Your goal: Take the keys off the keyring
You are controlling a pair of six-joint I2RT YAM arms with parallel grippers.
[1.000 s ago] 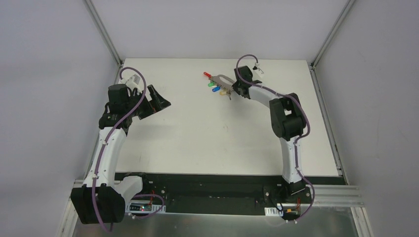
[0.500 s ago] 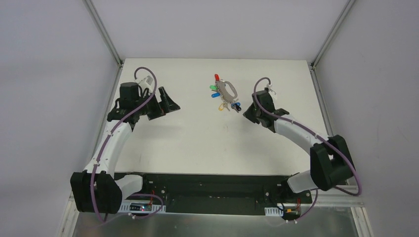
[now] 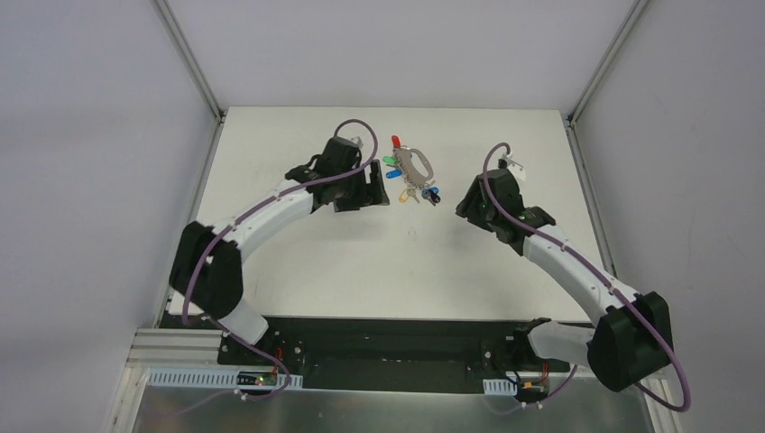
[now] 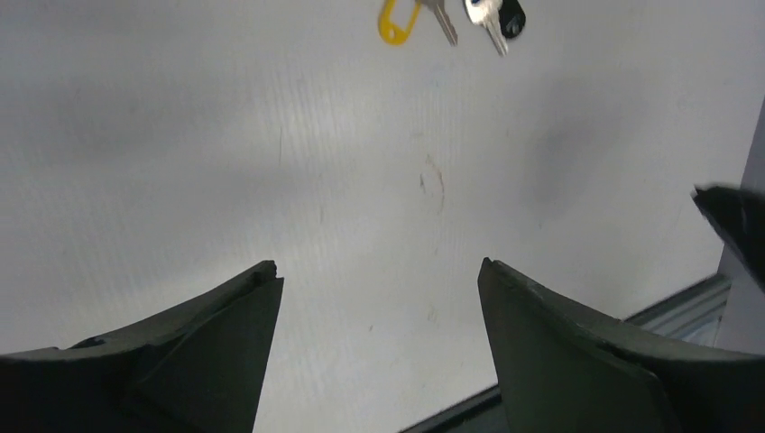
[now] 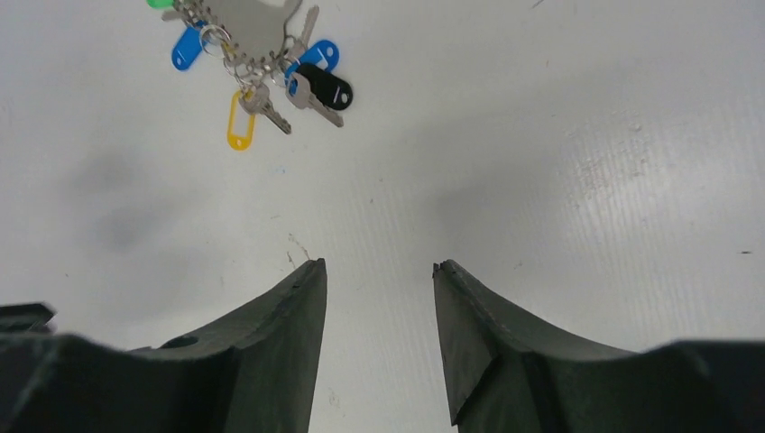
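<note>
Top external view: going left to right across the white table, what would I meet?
Left claw → keyring with its bunch of keys → right claw.

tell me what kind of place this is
Likely a robotics lab test cell: a white table boxed in by grey panels on aluminium rails, two robot arms bolted at its near edge, one keyring with keys.

The keyring (image 3: 418, 163) with its keys (image 3: 405, 183) lies on the table (image 3: 361, 266) between the left fingers (image 3: 373, 183) and the right fingers (image 3: 470, 202)
</note>
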